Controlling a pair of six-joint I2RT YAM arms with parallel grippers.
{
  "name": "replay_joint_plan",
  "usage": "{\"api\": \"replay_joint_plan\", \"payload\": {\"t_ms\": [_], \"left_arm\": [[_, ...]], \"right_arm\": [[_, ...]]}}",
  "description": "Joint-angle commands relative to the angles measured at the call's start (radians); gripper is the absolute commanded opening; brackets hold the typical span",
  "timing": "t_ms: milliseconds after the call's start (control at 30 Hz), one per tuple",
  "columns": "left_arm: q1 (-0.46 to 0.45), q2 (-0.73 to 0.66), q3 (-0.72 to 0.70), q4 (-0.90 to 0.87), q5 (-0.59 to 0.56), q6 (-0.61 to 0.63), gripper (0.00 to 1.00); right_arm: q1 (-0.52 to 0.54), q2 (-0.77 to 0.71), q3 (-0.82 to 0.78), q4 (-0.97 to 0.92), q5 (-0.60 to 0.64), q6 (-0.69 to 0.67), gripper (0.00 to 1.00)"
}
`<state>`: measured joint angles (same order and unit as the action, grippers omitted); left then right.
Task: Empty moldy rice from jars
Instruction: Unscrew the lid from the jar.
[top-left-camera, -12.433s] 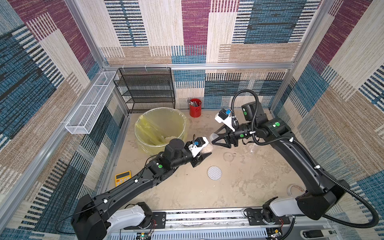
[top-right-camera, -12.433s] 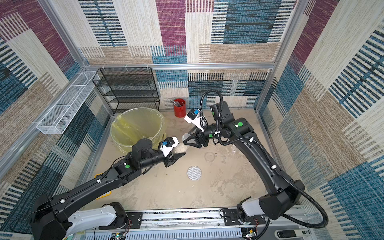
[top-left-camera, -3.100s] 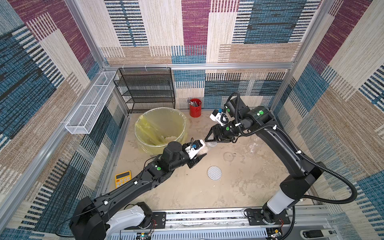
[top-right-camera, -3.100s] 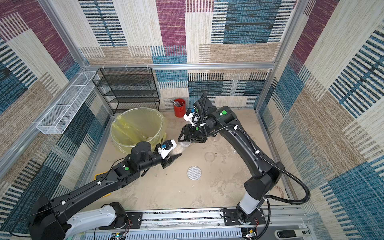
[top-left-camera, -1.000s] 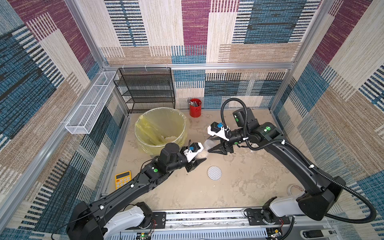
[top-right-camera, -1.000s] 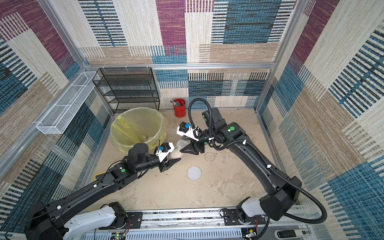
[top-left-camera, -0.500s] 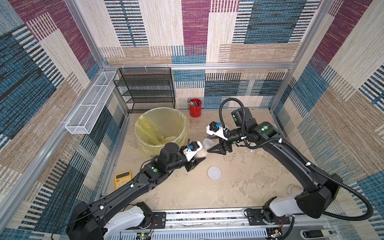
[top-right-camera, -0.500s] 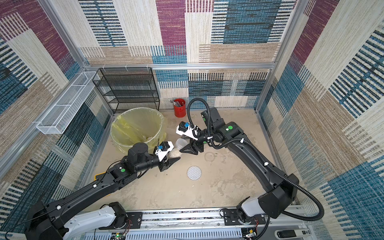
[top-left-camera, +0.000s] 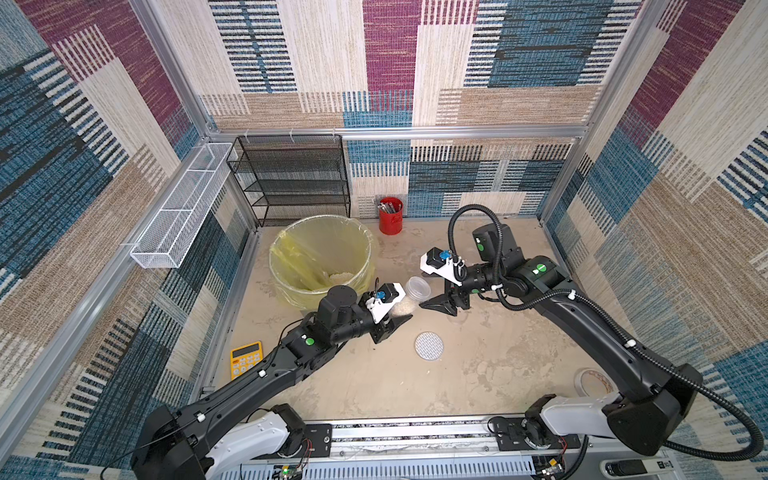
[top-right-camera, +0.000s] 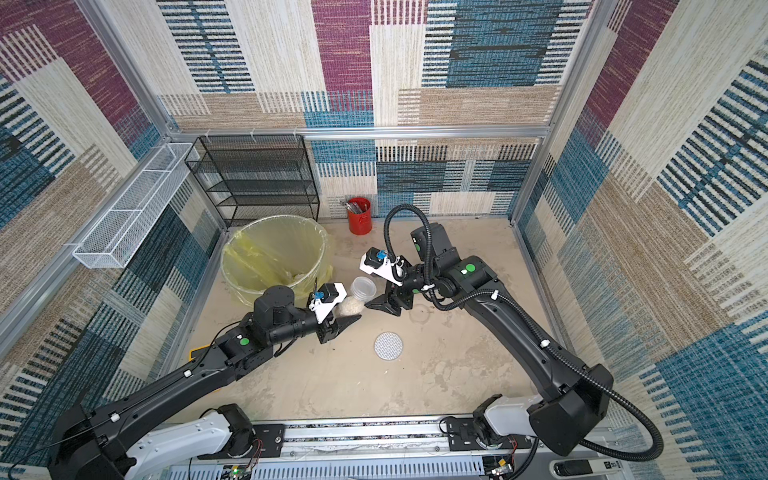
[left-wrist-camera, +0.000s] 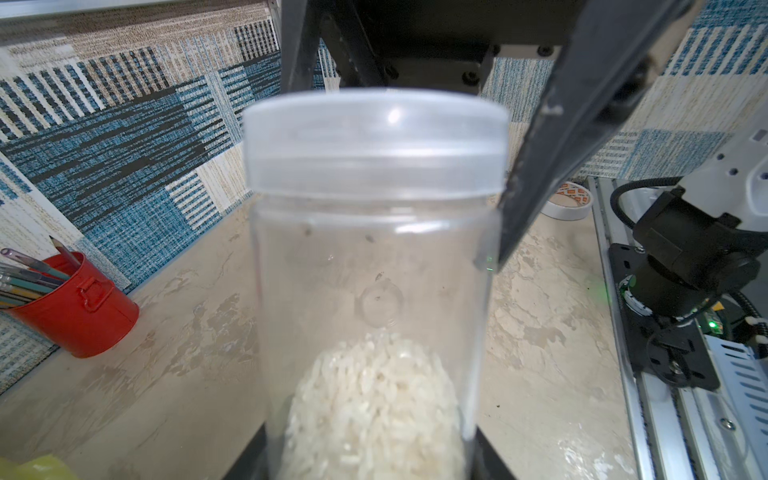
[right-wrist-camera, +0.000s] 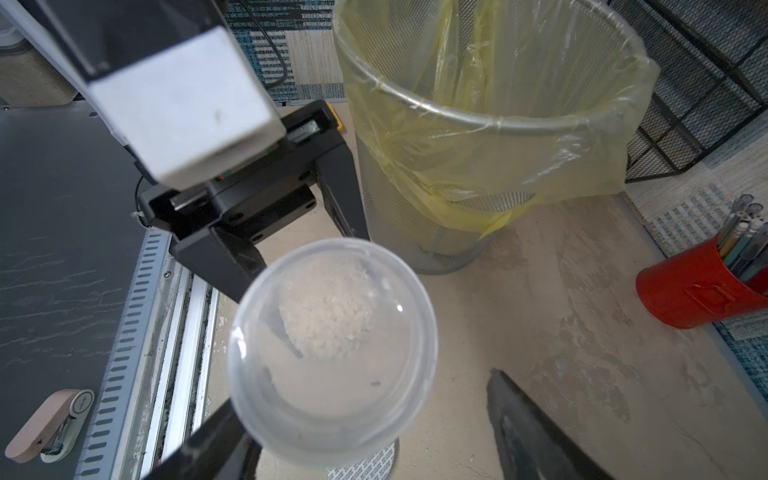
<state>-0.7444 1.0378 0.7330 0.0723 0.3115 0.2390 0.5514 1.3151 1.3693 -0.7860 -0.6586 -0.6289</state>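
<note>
Jar (top-left-camera: 412, 296), clear, lifted off the tabletop (top-left-camera: 374, 386) and held by the left claw (top-left-camera: 395, 316), which is clamped tight on its lower body. The jar is tilted, lid end raised and aimed at the right arm. Translucent lid (left-wrist-camera: 374, 141) is on.

Contents: moldy rice (left-wrist-camera: 374, 403), off-white grains pooled at the base end; the rest of the jar is see-through.

State of right claw (right-wrist-camera: 365, 390): jaws spread wide, 1 on each side of the lid, gripping nothing. 1 finger (right-wrist-camera: 216, 432) is just beside or touching the lid rim, cannot tell which; the other stands apart from it.

Position: the jar hangs just beside the grey mesh bin (top-left-camera: 286, 286) with yellow liner, outside its rim, on the side toward the right arm. A heap of rice (top-left-camera: 341, 276) lies in the bin bottom.

Also noted: red cup (top-left-camera: 390, 222) of pens by the back wall; 1 round white patterned disc (top-left-camera: 429, 345) flat on the tabletop near the jar
</note>
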Motion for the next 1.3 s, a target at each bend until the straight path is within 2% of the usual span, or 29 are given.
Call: {"api": "replay_joint_plan", "payload": {"t_ms": [0,200,367,533,633,733,833,900,1033,1267], "left_arm": [[-0.001,-0.005,0.003,0.056,0.028,0.015,0.00],[-0.001,-0.014,0.002,0.056,0.013,0.017,0.00],[-0.001,-0.019,-0.001,0.065,-0.016,0.021,0.00],[-0.001,-0.016,-0.014,0.088,-0.062,0.031,0.00],[-0.002,-0.015,-0.012,0.096,-0.074,0.038,0.00],[-0.001,-0.018,-0.006,0.096,-0.084,0.052,0.00],[-0.001,-0.007,-0.010,0.114,-0.096,0.061,0.00],[-0.001,0.010,-0.007,0.113,-0.098,0.064,0.00],[-0.001,0.032,-0.015,0.134,-0.094,0.062,0.00],[-0.001,0.069,-0.001,0.139,-0.097,0.080,0.00]], "right_arm": [[-0.005,-0.029,-0.022,0.070,0.024,0.027,0.82],[-0.039,-0.138,-0.110,0.126,0.063,0.116,0.82],[-0.061,-0.224,-0.150,0.153,0.061,0.312,0.81],[-0.062,-0.261,-0.112,0.098,0.126,0.619,0.83],[-0.062,-0.267,-0.073,0.048,0.106,0.773,0.81],[-0.062,-0.220,-0.003,-0.018,0.116,0.994,0.76],[-0.062,-0.165,0.039,-0.062,0.070,1.140,0.74],[-0.062,-0.149,0.067,-0.079,0.094,1.198,0.75],[-0.062,-0.049,0.185,-0.177,0.111,1.227,0.73],[-0.061,0.135,0.414,-0.342,0.127,1.200,0.73]]}}
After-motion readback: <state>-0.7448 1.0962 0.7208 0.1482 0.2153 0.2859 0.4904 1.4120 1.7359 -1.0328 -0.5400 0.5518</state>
